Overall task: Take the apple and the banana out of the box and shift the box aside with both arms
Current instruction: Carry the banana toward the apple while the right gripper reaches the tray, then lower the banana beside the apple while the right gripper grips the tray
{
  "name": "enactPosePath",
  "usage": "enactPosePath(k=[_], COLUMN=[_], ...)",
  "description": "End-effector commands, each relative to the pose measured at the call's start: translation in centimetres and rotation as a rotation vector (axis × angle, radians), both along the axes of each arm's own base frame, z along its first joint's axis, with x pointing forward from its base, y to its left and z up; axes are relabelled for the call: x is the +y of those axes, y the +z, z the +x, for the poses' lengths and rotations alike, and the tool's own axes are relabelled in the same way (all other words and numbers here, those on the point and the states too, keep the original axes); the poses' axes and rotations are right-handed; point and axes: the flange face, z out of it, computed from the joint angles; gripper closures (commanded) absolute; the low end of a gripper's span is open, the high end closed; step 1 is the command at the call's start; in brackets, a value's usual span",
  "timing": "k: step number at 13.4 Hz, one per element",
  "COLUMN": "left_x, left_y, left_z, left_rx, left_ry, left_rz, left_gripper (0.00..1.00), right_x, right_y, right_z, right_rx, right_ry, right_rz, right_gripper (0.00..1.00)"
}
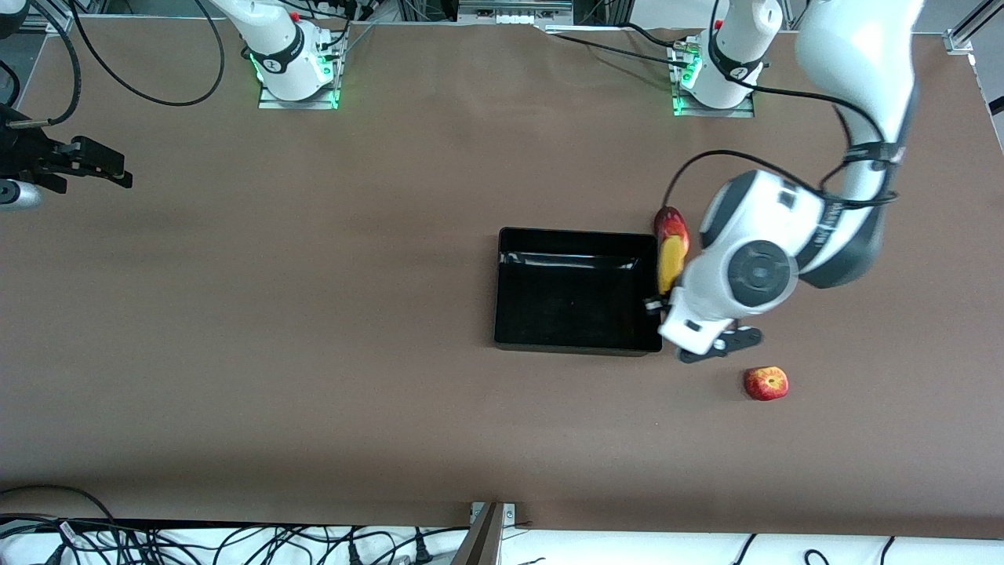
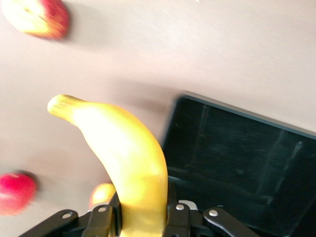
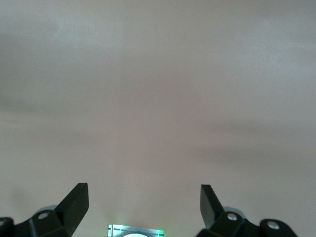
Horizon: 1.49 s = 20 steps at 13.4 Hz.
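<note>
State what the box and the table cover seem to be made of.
Box: looks like glossy black plastic; light streaks reflect off its floor and walls.
Table cover: matte brown sheet, perhaps paper or fabric; no glare, faint creases; uncertain.

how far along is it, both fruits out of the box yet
Done: the apple lies on the table outside the empty box. In hand: the left gripper is shut on the banana, beside the box wall. Left: put it down, then move the box; the right gripper waits open.
</note>
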Motion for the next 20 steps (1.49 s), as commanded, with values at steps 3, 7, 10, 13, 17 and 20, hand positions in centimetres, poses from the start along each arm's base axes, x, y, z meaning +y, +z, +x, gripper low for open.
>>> enactPosePath(k=[3,7,10,13,17,20], left_x=[13.3,21.9,24.0,26.8,27.2,27.9], left_y=[-1.4,-3.6,-7.4,-10.4,-16.6,-20.3], left_z=[2.2,4.2,5.2,6.4,6.7,6.8], left_rx=[0.036,-0.066,-0.100,-0.196,-0.216,-0.261], left_ry=[-0.211,-0.251,-0.258,-0.250,-0.293,-0.302], left_rz=[-0.050,-0.054,-0.031,-0.008,0.017,0.029], left_gripper=[1.00,1.00,1.00,1.00,1.00,1.00], right_x=[1.7,8.4,17.9,27.2,39.2,46.7], right_y=[-1.3,-4.5,-7.1,-10.7,-18.0,-22.6], right_z=[-0.2,3.1,5.4,5.5,4.4,1.7], right_rx=[0.093,0.115,0.095,0.042,-0.044,-0.086], right_ry=[0.032,0.129,0.188,0.126,-0.057,-0.104], right_rz=[0.063,0.084,0.062,0.037,0.027,0.056], right_gripper=[0.00,0.00,0.00,0.00,0.00,0.00])
